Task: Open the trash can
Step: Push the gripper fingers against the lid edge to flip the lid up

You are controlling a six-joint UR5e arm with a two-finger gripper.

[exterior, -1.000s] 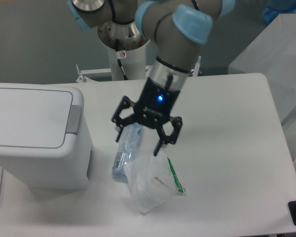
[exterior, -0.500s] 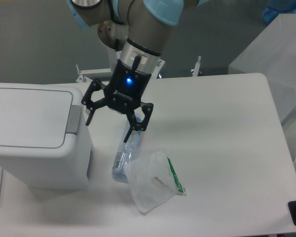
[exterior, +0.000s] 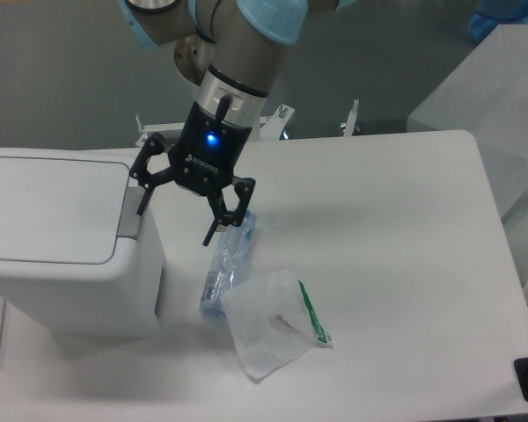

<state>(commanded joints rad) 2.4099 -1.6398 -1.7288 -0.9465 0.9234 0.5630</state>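
The trash can (exterior: 57, 246) is a boxy white bin at the left of the table, its flat lid down and a grey push tab (exterior: 130, 214) on the lid's right edge. My gripper (exterior: 176, 220) hangs open just right of the can. One fingertip is at the grey tab, and whether it touches the tab I cannot tell. The other fingertip points down over the bottle. Nothing is held between the fingers.
A clear plastic bottle (exterior: 227, 268) lies on the table right of the can. A clear plastic bag with a green strip (exterior: 273, 325) lies against its lower end. A pale box (exterior: 493, 105) stands off the table's right edge.
The gripper has moved left, from above the bottle and bag to the can's right edge by the grey tab. It has stayed open. The lid has not moved.
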